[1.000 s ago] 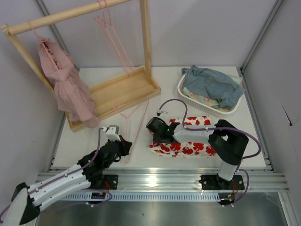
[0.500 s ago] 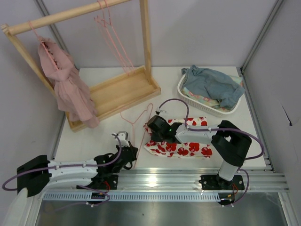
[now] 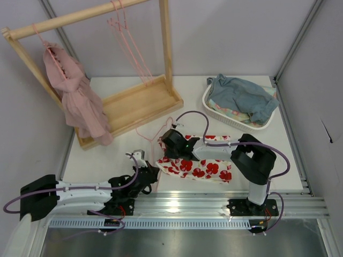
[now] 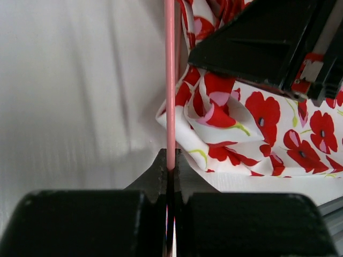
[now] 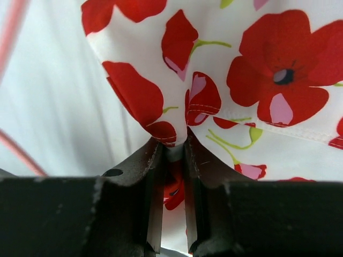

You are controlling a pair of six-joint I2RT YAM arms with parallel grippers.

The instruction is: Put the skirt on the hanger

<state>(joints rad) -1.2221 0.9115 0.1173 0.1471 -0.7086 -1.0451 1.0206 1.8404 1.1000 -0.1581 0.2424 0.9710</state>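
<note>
Bright, even light; the left hand blurs close up.

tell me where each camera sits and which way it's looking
top external: fixed above and behind, looking down at the table; left arm, right arm show
left wrist: on that wrist, looking along shut left gripper clamping the hanger
right wrist: on that wrist, looking along right gripper pinching the skirt
shared: left wrist and top both show hanger and skirt

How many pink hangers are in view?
3 hangers: one in the left gripper beside the skirt, one carrying the pink garment, one bare on the rail; others may overlap it.
</note>
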